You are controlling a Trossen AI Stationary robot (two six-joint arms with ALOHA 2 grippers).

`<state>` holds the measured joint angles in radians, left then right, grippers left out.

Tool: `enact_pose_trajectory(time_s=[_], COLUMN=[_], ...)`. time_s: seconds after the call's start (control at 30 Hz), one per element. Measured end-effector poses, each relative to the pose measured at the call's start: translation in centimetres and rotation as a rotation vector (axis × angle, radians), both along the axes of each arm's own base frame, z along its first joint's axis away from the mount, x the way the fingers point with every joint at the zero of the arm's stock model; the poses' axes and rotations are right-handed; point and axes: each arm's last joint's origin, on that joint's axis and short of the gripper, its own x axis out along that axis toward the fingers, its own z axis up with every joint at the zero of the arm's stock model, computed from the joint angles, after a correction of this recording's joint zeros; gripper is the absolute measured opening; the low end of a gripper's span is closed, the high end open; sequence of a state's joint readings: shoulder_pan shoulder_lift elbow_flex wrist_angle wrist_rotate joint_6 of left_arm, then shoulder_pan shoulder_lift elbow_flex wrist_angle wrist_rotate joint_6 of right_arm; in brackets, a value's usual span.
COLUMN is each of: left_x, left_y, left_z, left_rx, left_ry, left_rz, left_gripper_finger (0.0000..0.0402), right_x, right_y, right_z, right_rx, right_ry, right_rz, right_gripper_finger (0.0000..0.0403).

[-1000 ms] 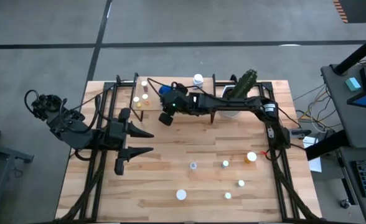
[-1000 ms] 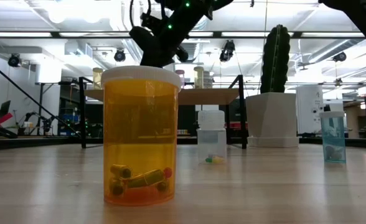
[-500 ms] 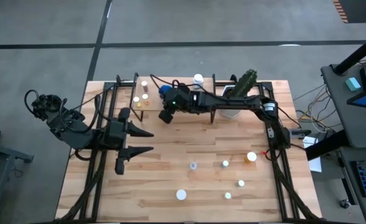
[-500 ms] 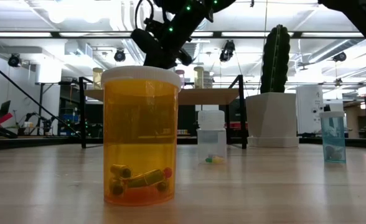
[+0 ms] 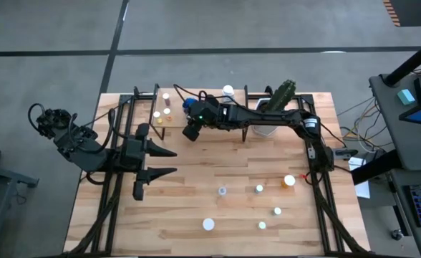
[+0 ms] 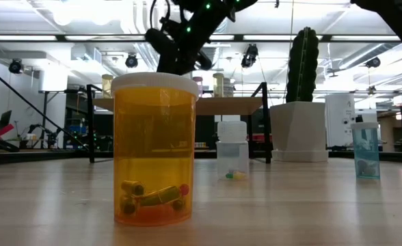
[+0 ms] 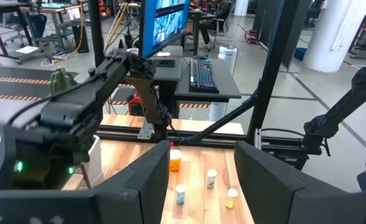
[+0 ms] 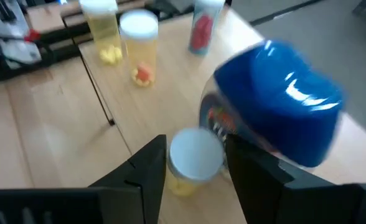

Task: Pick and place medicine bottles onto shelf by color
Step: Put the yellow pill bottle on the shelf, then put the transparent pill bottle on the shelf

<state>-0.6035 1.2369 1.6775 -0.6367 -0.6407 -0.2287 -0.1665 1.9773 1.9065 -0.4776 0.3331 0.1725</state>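
Note:
My right gripper (image 5: 190,132) reaches over the light-wood shelf (image 8: 52,124) at the table's far side, open. A white-capped bottle (image 8: 195,158) with yellowish contents stands between its fingers on the shelf. A large blue bottle (image 8: 276,118) stands tilted right beside it. Farther along the shelf stand two yellowish bottles (image 8: 102,31) (image 8: 138,53) and one with red contents (image 8: 201,25). Several bottles (image 5: 259,188) stand on the tabletop nearer the front, among them an orange one (image 6: 154,147). My left gripper (image 5: 173,163) waits open at the left. My right gripper comes at the white-capped bottle slanting down from the table's right side. Its two fingers (image 8: 149,165) stand close on either side of the white cap (image 8: 186,146). I cannot tell whether they touch it. The bottle stands upright on the shelf.
A white pot with a green cactus (image 5: 282,100) stands at the far right beside the shelf. The shelf's black legs (image 6: 91,123) rise from the tabletop. Black frame rails (image 5: 110,201) run along both table sides. Bare wood (image 5: 218,158) lies between the shelf and the loose bottles.
My right gripper has rolled a little about its own line while staying over the shelf's left part.

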Motion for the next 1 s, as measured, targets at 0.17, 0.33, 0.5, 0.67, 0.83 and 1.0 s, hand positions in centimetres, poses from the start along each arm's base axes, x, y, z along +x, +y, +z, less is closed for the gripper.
enact_pose_trajectory(time_s=[0.17, 0.33, 0.5, 0.67, 0.83, 1.0], left_x=[0.0, 0.1, 0.1, 0.2, 0.2, 0.2], left_y=[0.0, 0.0, 0.0, -0.1, -0.1, -0.1], left_z=[0.0, 0.0, 0.0, -0.1, -0.1, -0.1], left_rx=[0.000, 0.001, 0.001, 0.003, 0.003, 0.004], left_ry=[0.000, 0.002, 0.002, 0.005, 0.004, 0.005], left_rz=[0.000, 0.001, 0.000, 0.000, 0.001, 0.000], left_gripper_finger=[0.0164, 0.0164, 0.0164, 0.0164, 0.0164, 0.0164], right_x=[-1.3, -3.8, -7.3, -10.8, -13.6, -13.5], right_y=[0.4, 2.8, 6.4, 11.9, 18.4, 21.9], right_z=[2.8, 7.2, 11.1, 12.0, 10.5, 7.0], right_rx=[-0.013, -0.006, 0.182, 0.423, 0.406, 0.259], right_ry=[-0.044, -0.114, -0.158, -0.007, 0.232, 0.409], right_rz=[0.009, 0.072, 0.295, 0.594, 0.638, 0.478], right_gripper_finger=[0.0157, 0.0157, 0.0153, 0.0142, 0.0138, 0.0175])
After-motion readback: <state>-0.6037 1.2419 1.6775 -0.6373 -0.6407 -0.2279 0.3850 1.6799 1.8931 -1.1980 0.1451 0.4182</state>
